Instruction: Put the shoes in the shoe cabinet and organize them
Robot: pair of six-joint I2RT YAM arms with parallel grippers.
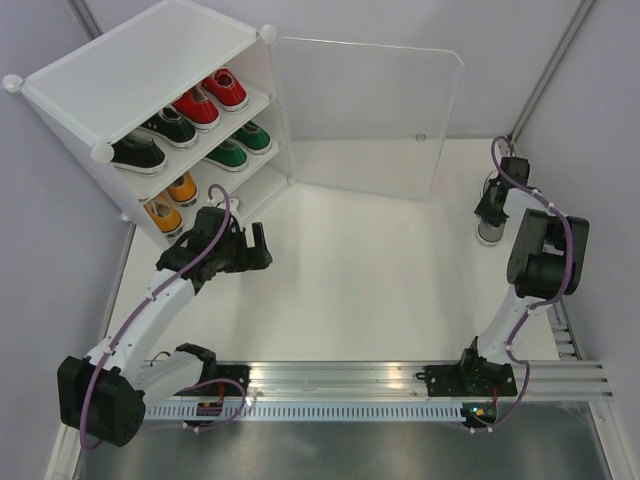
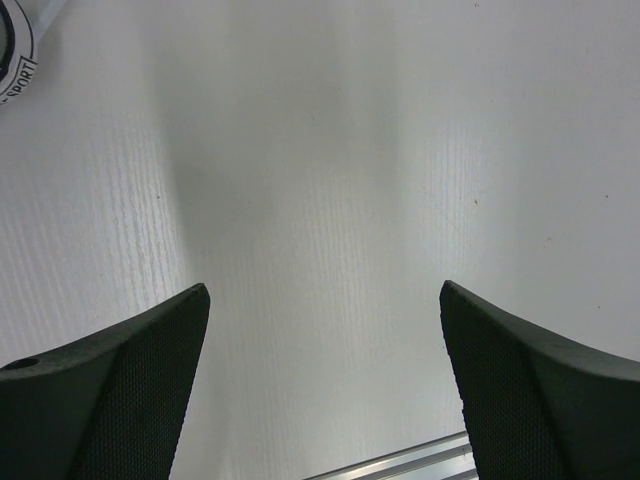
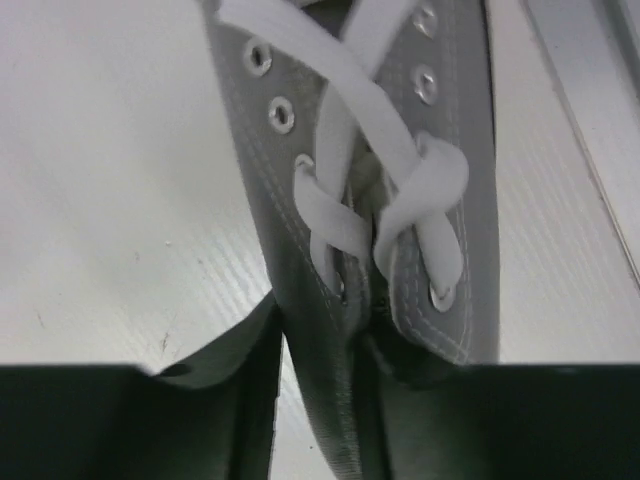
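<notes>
The shoe cabinet (image 1: 140, 60) stands at the back left with its clear door (image 1: 370, 115) swung open to the right. Red shoes (image 1: 210, 98) and black shoes (image 1: 150, 140) fill the top tier, orange shoes and green shoes (image 1: 238, 146) the middle. A grey shoe (image 1: 490, 228) stands on the table at the far right. My right gripper (image 3: 320, 340) pinches the grey shoe's (image 3: 470, 200) side wall beside the white laces, one finger outside and one inside the opening. My left gripper (image 1: 258, 245) hangs open in front of the cabinet, with only bare table between its fingers (image 2: 130, 380).
Grey walls close in the white table (image 1: 380, 270) on both sides. An aluminium rail (image 1: 400, 385) carrying the arm bases runs along the near edge. A round printed object (image 2: 12, 60) shows at the top left corner of the left wrist view.
</notes>
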